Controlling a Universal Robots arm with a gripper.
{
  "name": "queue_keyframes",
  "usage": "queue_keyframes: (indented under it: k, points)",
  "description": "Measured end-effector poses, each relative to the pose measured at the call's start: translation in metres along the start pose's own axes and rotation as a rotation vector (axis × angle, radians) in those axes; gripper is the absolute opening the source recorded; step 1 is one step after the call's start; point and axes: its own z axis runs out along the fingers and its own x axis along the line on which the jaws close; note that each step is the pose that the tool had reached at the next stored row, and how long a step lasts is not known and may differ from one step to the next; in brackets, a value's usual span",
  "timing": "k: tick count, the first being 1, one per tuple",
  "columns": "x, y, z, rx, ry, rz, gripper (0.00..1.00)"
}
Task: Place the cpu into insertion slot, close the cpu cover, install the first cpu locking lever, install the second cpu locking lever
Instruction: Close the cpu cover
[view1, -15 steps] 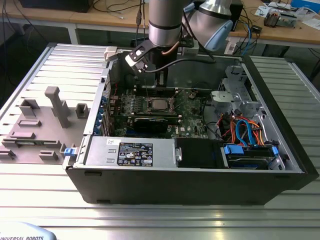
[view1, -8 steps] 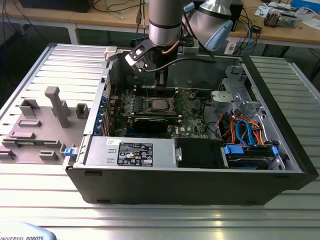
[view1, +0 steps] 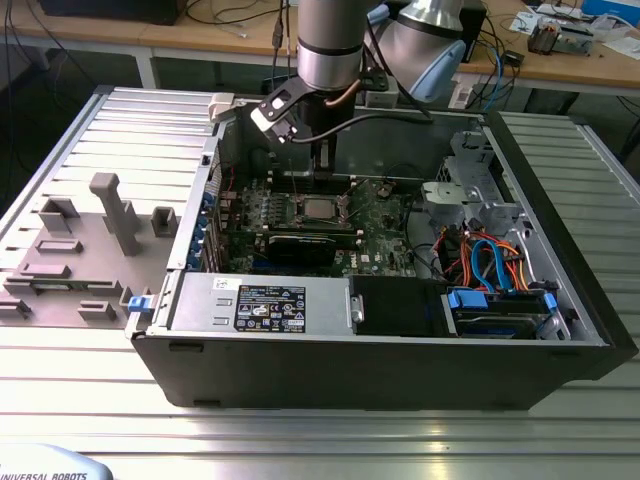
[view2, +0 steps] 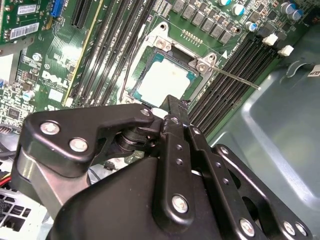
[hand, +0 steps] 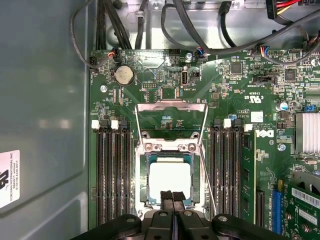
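The cpu (hand: 170, 179) lies flat in the insertion slot (hand: 141, 180), its pale metal top showing in both wrist views (view2: 164, 80). The cpu cover (hand: 171, 106) stands swung open at the socket's hinge side, green board visible through its window. Two thin wire locking levers (hand: 210, 185) (view2: 235, 78) stick out unlatched beside the socket. My gripper (hand: 172, 196) hovers over the chip's edge opposite the hinge, fingers pressed together with nothing between them. In the exterior view the gripper (view1: 322, 172) hangs just above the socket (view1: 320, 208) inside the open computer case.
Memory slots (hand: 114, 175) flank the socket on both sides. A black expansion card (view1: 300, 245) lies in front of the socket. Case walls (view1: 520, 190), cables (view1: 480, 255) and a power supply (view1: 260, 303) surround the board. Grey fixtures (view1: 115, 215) stand at the exterior view's left.
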Motion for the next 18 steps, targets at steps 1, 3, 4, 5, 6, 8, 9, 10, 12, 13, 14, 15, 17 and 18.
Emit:
queue_keyframes:
  k: [1,3,4,5,6,8,9,10,12,13,14,15,17,18]
  points:
    - [0.0000,0.0000,0.0000,-0.0002,0.0004,0.000,0.11]
    - [0.0000,0.0000,-0.0009,0.0000,0.0000,0.000,0.11]
    - [0.0000,0.0000,-0.0015,0.0000,0.0001,0.000,0.11]
    - [0.0000,0.0000,-0.0015,-0.0001,0.0001,0.000,0.11]
    - [0.0000,0.0000,-0.0015,0.0000,0.0000,0.000,0.11]
    - [0.0000,0.0000,-0.0016,0.0000,0.0001,0.000,0.11]
    - [0.0000,0.0000,-0.0016,-0.0001,0.0001,0.000,0.11]
    - [0.0000,0.0000,-0.0017,0.0000,0.0001,0.000,0.11]
    - [0.0000,0.0000,-0.0017,0.0000,0.0001,0.000,0.11]
    - [0.0000,0.0000,-0.0018,-0.0001,0.0001,0.000,0.11]
    - [0.0000,0.0005,-0.0019,0.0001,-0.0002,0.000,0.11]
    - [0.0000,0.0015,-0.0019,0.0007,-0.0002,0.000,0.11]
    - [0.0000,0.0035,-0.0018,0.0017,-0.0001,0.000,0.11]
    - [0.0000,0.0049,-0.0017,0.0022,0.0000,0.000,0.11]
